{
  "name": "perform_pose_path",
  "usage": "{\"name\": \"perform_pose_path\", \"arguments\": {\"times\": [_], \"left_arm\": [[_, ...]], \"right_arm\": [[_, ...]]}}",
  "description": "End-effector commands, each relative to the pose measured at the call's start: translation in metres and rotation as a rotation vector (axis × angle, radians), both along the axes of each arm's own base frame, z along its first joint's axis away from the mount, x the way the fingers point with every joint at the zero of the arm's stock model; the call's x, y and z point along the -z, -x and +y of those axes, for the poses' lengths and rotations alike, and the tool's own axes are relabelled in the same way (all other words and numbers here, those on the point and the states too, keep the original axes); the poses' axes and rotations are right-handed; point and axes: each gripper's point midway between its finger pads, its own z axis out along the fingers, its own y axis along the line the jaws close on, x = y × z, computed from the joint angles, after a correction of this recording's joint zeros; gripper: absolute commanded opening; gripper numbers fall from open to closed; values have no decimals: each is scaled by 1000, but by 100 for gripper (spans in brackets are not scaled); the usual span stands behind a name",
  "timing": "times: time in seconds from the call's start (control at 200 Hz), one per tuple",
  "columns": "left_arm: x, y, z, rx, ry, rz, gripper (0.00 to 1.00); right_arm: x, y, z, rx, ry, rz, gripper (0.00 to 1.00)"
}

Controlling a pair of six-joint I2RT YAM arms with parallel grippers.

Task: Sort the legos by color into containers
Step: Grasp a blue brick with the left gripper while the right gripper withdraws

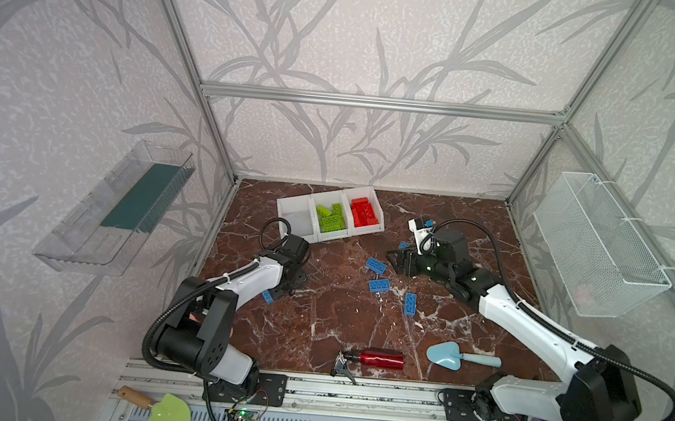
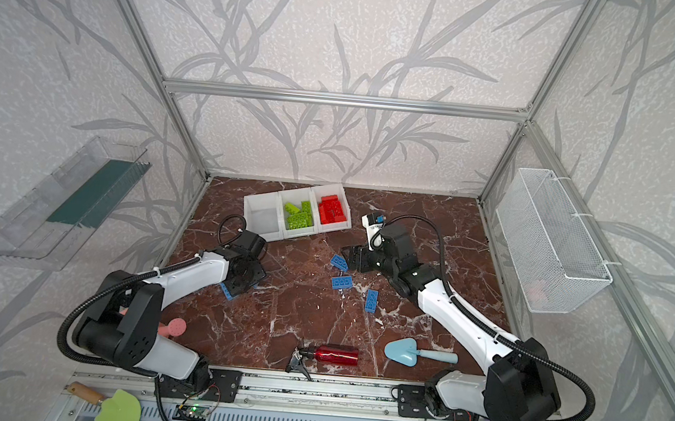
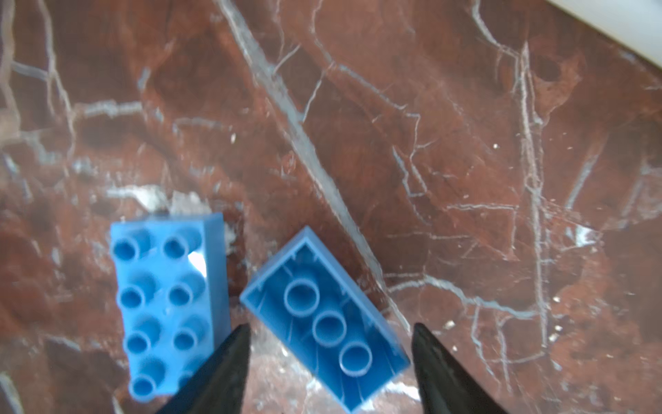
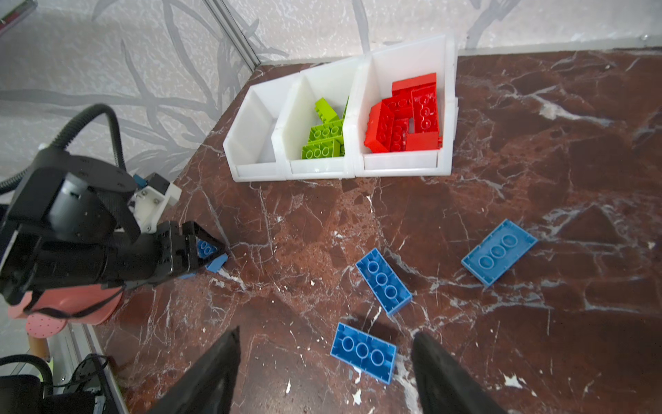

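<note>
Three joined white containers point(image 1: 327, 240) point(image 4: 322, 172) stand at the back. One holds lime green legos point(image 1: 331, 217), one red legos point(image 1: 364, 214), and the left bin is bare. Blue legos point(image 1: 377, 266) point(image 1: 379, 285) point(image 1: 410, 304) lie loose on the marble. My left gripper point(image 3: 331, 325) point(image 4: 215, 251) is down at the table, its jaws standing either side of an upside-down blue lego point(image 3: 326, 319) with small gaps. A studs-up blue lego point(image 3: 164, 304) point(image 1: 267, 296) lies beside it. My right gripper point(image 4: 326, 331) point(image 1: 392, 260) hovers open above another blue lego point(image 4: 363, 353).
A red bottle point(image 1: 381, 358) and a light blue trowel point(image 1: 446, 354) lie near the front edge. A wire basket point(image 1: 599, 247) hangs on the right wall, a clear tray point(image 1: 119, 209) on the left. A pink watering can point(image 2: 173, 326) sits under the left arm.
</note>
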Motion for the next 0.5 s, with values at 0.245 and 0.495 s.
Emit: {"name": "perform_pose_path", "arguments": {"times": [0.245,0.495], "left_arm": [[-5,-16,6,-11,-34,10,46],[-16,-20,6,1,-45,6,33]], "right_arm": [[17,30,-22,-2,42,5,77],[13,33,-21,-10,22,-7,77]]}}
